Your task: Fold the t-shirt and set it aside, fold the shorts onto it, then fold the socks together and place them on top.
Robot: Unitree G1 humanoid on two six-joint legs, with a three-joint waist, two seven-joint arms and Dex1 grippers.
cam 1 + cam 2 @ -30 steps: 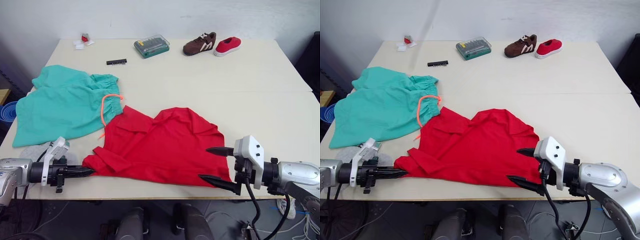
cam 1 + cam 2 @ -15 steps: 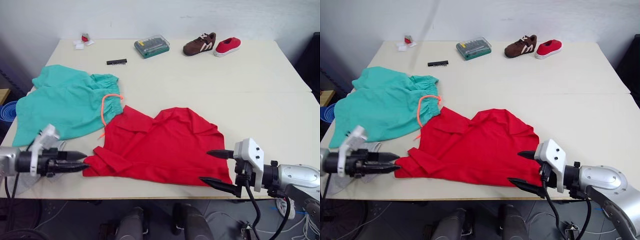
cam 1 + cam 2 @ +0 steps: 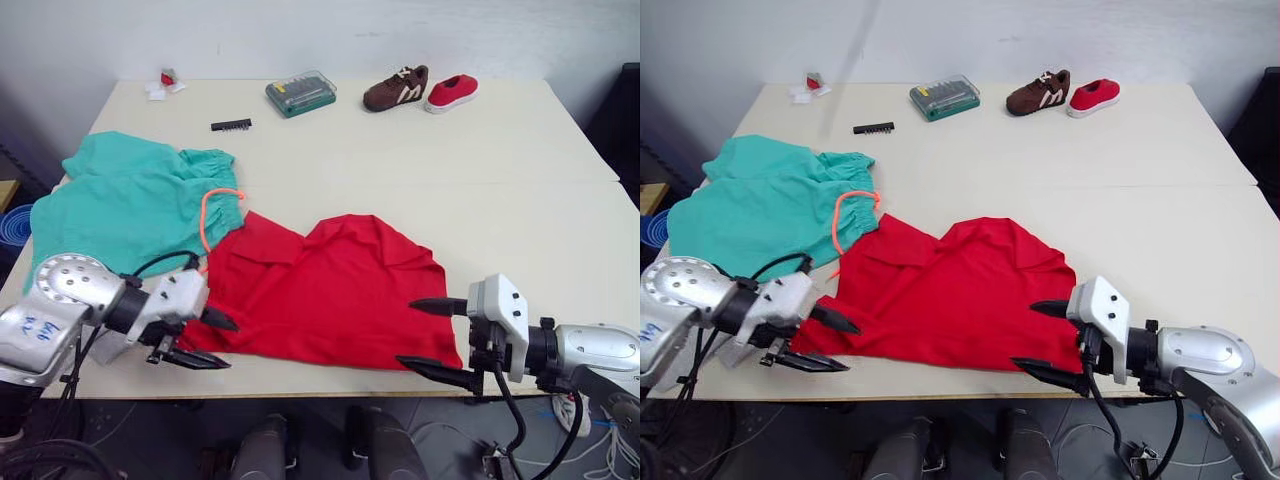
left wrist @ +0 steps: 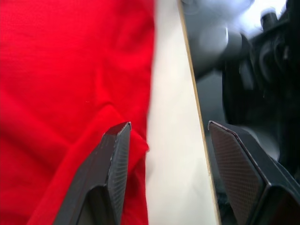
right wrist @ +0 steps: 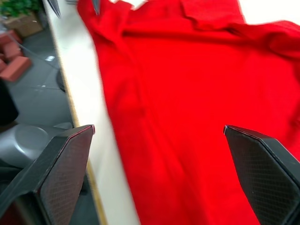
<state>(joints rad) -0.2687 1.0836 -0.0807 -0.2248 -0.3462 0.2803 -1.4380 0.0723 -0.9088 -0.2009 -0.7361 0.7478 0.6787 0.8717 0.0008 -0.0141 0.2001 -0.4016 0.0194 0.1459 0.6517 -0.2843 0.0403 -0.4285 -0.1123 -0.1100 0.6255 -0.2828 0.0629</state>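
the red t-shirt (image 3: 320,290) lies flat and unfolded near the front edge of the table (image 3: 500,150). the left gripper (image 3: 205,342) has its jaws partly open at the shirt's left corner, holding nothing. the right gripper (image 3: 428,337) is spread wide at the shirt's right corner, also holding nothing. the green shorts (image 3: 130,205) lie unfolded to the left, just touching the shirt. it looks like no folding is done yet, so the shirt, shorts and socks are all left to do.

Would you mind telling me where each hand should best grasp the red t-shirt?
Probably the t-shirt's two near corners: the open left hand from its left, the open right hand from its right. The hem lies flat along the table edge, so low, sideways pinches suit.
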